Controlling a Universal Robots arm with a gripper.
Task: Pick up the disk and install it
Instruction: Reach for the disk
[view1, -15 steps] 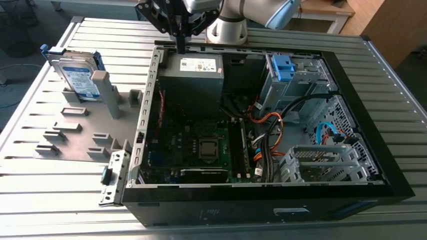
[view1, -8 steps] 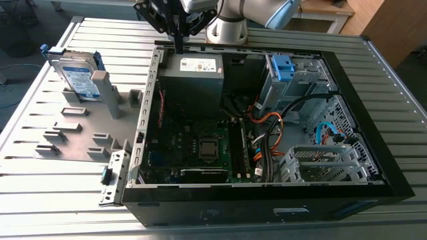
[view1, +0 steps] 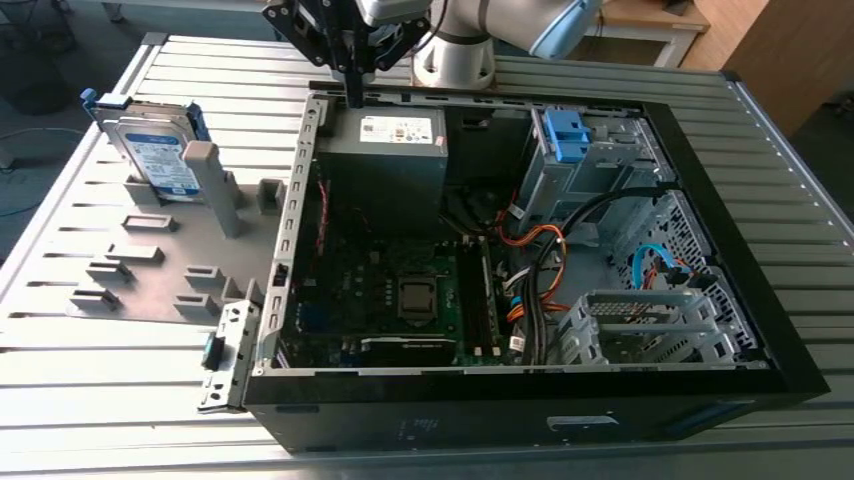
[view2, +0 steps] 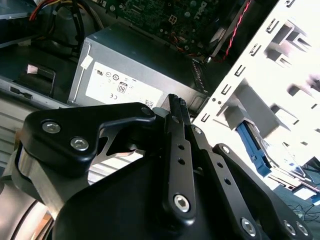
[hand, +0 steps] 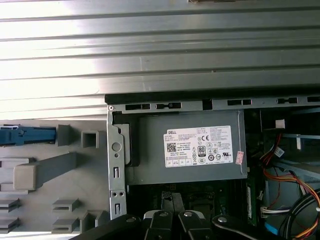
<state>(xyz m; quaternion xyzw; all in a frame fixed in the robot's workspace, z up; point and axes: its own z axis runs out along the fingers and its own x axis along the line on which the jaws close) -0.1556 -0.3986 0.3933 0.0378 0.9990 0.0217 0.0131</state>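
Your tool (view1: 355, 97) hangs empty, fingers pressed together, just above the power supply (view1: 387, 150). The disk (view1: 150, 150) stands well apart from the power supply, outside the case (view1: 467, 420), propped on edge in a grey rack (view1: 147, 270), likely for an easy grab from above.

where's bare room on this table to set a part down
Free: slatted table at the exterior view's lower left, bordered by the grey fixture plate and the computer case. Crowded: pegs beside the disk, cables inside the case.
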